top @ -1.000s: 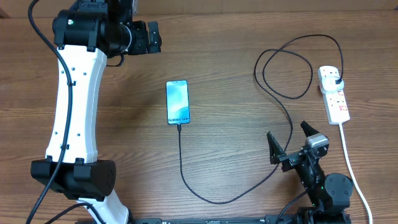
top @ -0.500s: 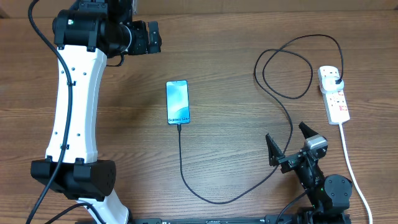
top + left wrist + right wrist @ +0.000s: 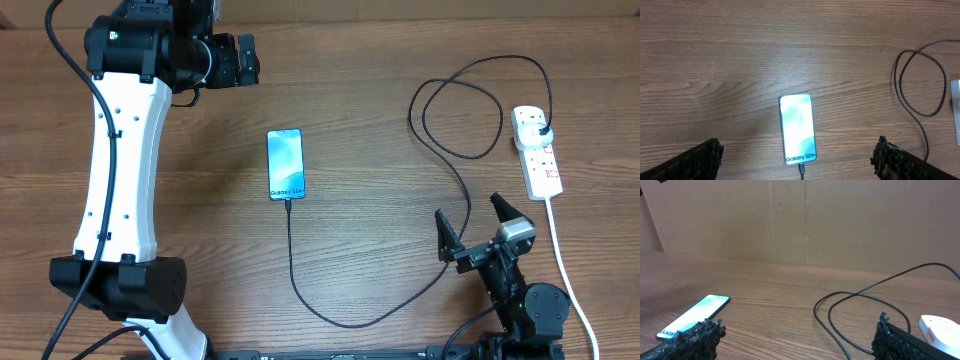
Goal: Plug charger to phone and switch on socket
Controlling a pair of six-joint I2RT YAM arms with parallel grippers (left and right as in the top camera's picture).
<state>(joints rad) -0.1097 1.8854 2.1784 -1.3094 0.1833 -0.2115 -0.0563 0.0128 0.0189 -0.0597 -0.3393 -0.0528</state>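
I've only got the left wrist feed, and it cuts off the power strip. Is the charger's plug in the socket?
Observer: Yes, the plug sits in the socket, at its far end.
Operator: Where's the right gripper?
Observer: The right gripper is open, close to its own base and short of the socket.
Operator: Holding anything?
Observer: No. The charger is plugged into the socket.
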